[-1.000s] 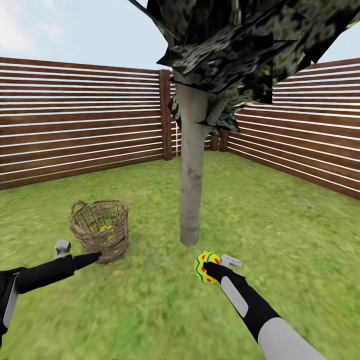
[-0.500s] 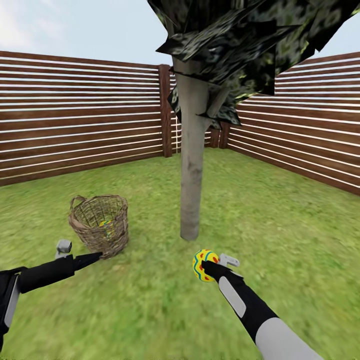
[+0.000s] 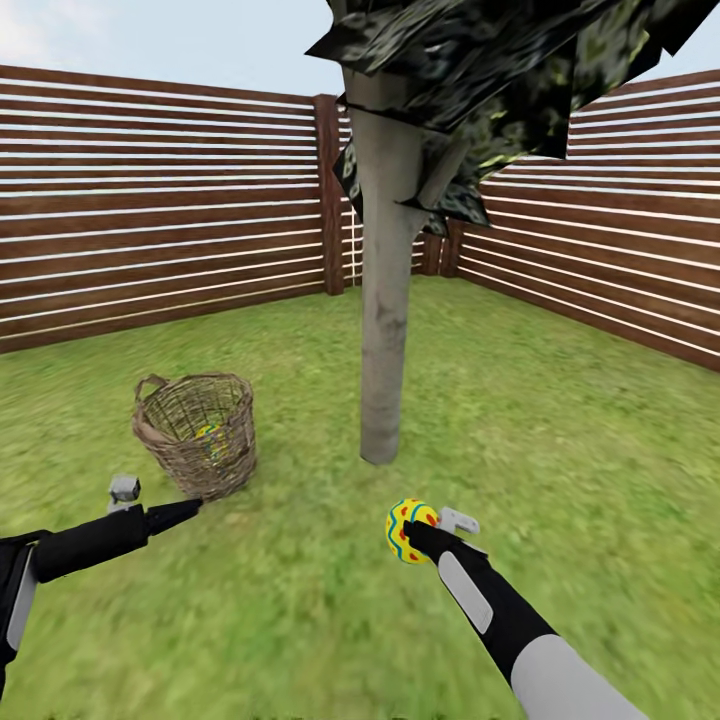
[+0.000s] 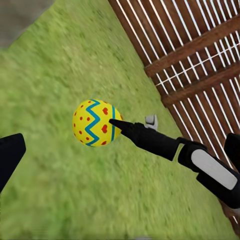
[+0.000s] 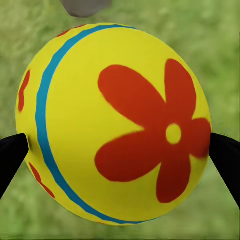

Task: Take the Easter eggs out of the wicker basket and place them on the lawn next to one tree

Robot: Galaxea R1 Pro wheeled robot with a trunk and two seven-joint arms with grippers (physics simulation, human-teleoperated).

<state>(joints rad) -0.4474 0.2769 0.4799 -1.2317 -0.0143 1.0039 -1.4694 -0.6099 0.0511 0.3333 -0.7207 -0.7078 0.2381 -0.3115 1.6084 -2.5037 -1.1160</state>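
Egg (image 3: 408,530) sits pinched in our right fingers (image 3: 428,541) near the tree (image 3: 383,300); our left fingers are empty.

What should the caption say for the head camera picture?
Right gripper holding a painted egg near the tree.

smooth painted egg (image 3: 409,530), woven wicker basket (image 3: 197,434), slatted wood fence (image 3: 150,210), smooth-barked tree (image 3: 385,300).
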